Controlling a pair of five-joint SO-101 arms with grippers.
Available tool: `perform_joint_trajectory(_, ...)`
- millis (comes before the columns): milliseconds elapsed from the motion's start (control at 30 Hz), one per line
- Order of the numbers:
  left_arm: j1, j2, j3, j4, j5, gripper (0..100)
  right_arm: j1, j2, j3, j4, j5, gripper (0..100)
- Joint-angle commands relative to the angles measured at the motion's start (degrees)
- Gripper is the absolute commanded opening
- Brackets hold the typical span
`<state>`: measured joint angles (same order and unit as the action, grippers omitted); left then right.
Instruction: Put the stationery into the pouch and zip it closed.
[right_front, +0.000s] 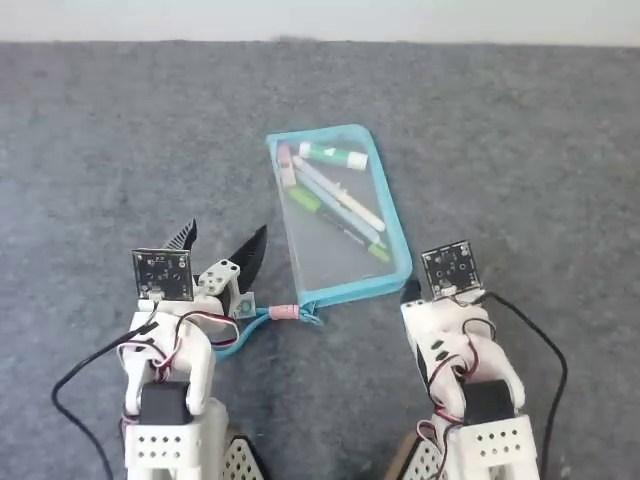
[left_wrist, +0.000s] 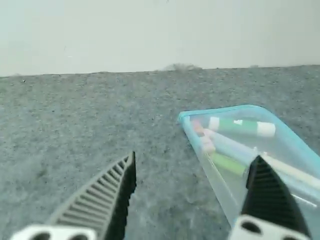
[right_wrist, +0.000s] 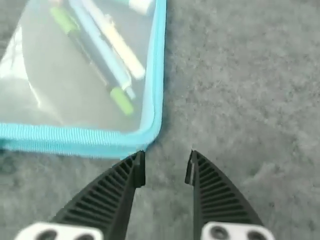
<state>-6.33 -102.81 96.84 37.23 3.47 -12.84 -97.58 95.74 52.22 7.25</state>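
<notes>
Two pincers gaped empty: left gripper (left_wrist: 195, 167) wide at the pouch's (right_front: 352, 289) eight o'clock, right gripper (right_wrist: 165, 167) narrower beside its five-o'clock corner.

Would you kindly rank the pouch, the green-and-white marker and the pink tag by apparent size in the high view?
1. pouch, by far the largest.
2. green-and-white marker, inside the pouch.
3. pink tag, smallest, by the pouch's near corner.
All lie at table level, so nearness hardly skews this.

Lab perhaps, grey felt table (right_front: 100, 130), blank wall (left_wrist: 150, 30)
</notes>
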Motion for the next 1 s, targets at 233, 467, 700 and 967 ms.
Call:
perform_joint_trajectory(233, -0.5, -1.2, -0.4, 33.1, 0.6, 34, 0.0, -2.2, 0.9, 16.4, -0.3, 14.1)
perform_joint_trajectory(467, -0.4, -1.3, -0.4, 35.1, 0.6, 34, 0.0, -2.2, 0.9, 16.4, -0.3, 14.1)
perform_joint_trajectory(700, -0.4, -1.3, -0.4, 35.1, 0.7, 34, 0.0, -2.2, 0.9, 16.4, -0.3, 14.1)
perform_joint_trajectory(967, -0.4, -1.3, -0.4, 35.1, 0.7, 34, 0.0, -2.2, 0.9, 16.4, -0.3, 14.1)
